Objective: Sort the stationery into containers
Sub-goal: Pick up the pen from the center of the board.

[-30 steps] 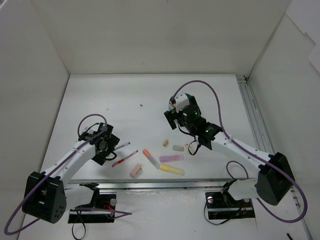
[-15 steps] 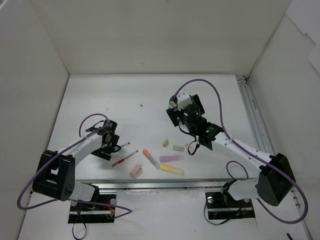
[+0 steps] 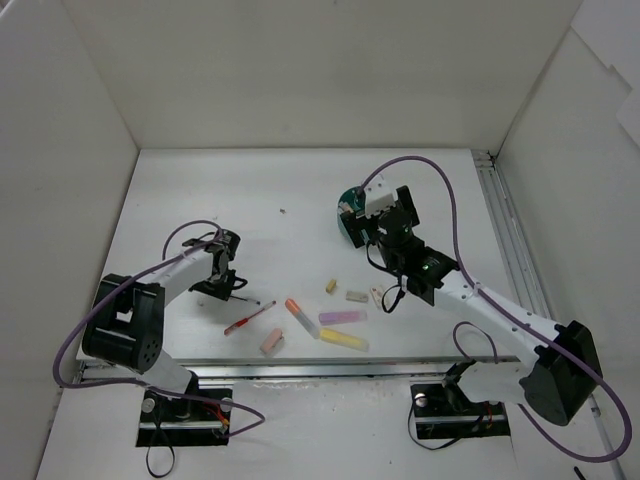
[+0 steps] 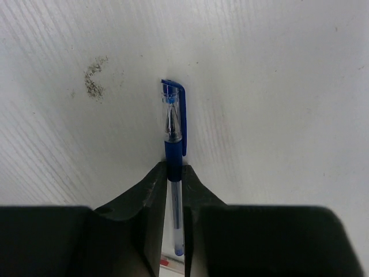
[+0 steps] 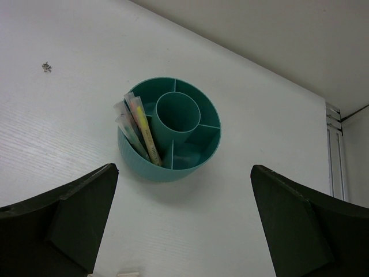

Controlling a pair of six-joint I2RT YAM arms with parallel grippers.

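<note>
My left gripper (image 4: pixel 174 176) is shut on a thin blue pen (image 4: pixel 173 130), whose capped end sticks out ahead of the fingers just over the white table. From above, this gripper (image 3: pixel 222 272) is at the left of the table. A round teal cup (image 5: pixel 144 164) with inner dividers holds a yellow highlighter (image 5: pixel 143 130) and some pens in its left compartment. My right gripper (image 5: pixel 183 173) hangs open above and just in front of the cup, nothing between its fingers. In the top view the right gripper (image 3: pixel 360 228) hides most of the cup (image 3: pixel 346 197).
Loose on the table near the front lie a red pen (image 3: pixel 250 317), an orange highlighter (image 3: pixel 297 313), a purple highlighter (image 3: pixel 342 316), a yellow highlighter (image 3: pixel 343 340), a pink eraser (image 3: pixel 271 342), a beige eraser (image 3: pixel 329 286) and a white eraser (image 3: pixel 357 296). White walls stand on three sides.
My left gripper has swung in over the blue pen and shut on it. The right arm has moved back and to the right, uncovering the teal cup's edge.
</note>
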